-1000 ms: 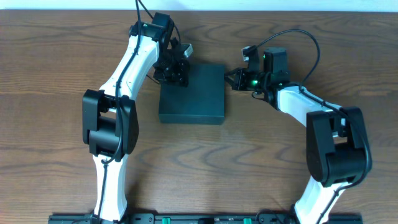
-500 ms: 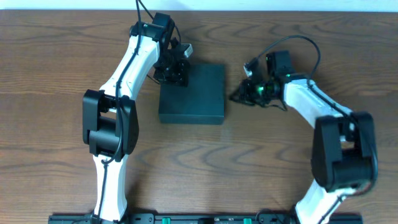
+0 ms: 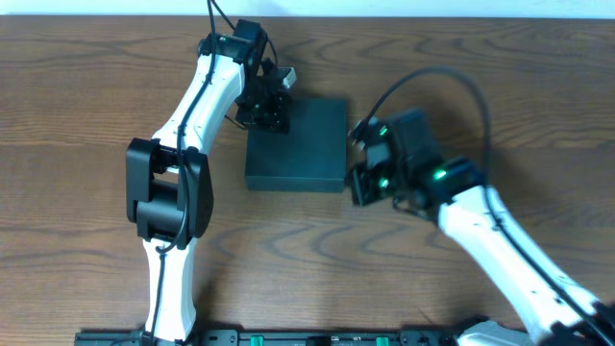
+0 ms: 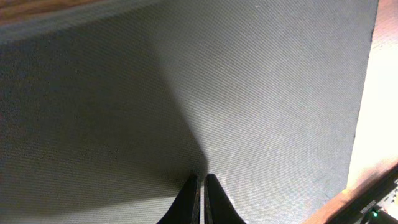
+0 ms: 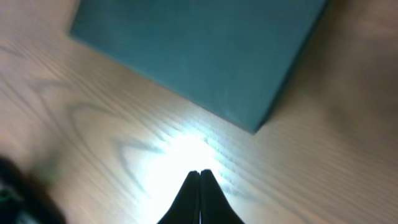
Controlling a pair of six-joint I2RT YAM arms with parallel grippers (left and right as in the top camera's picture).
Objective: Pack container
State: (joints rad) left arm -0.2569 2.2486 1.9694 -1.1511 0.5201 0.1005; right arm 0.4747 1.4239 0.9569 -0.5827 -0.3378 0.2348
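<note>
The container [image 3: 298, 149] is a matte black squarish box, lid closed, lying flat in the middle of the wooden table. My left gripper [image 3: 273, 117] is shut and empty, its fingertips resting on the lid near the box's far left corner; in the left wrist view the tips [image 4: 200, 178] touch the textured lid [image 4: 186, 93]. My right gripper [image 3: 357, 187] is shut and empty, over the bare table just off the box's near right corner. The right wrist view shows its closed tips [image 5: 199, 173] above the wood, with the box [image 5: 199, 50] ahead.
The wooden table [image 3: 86, 144] surrounds the box on all sides. The right arm's body [image 3: 500, 240] stretches from the lower right toward the box. The left arm [image 3: 183, 125] runs along the box's left side.
My right arm has swung from beside the box's far right corner toward the front, down to its near right corner. The left gripper and the box have not moved.
</note>
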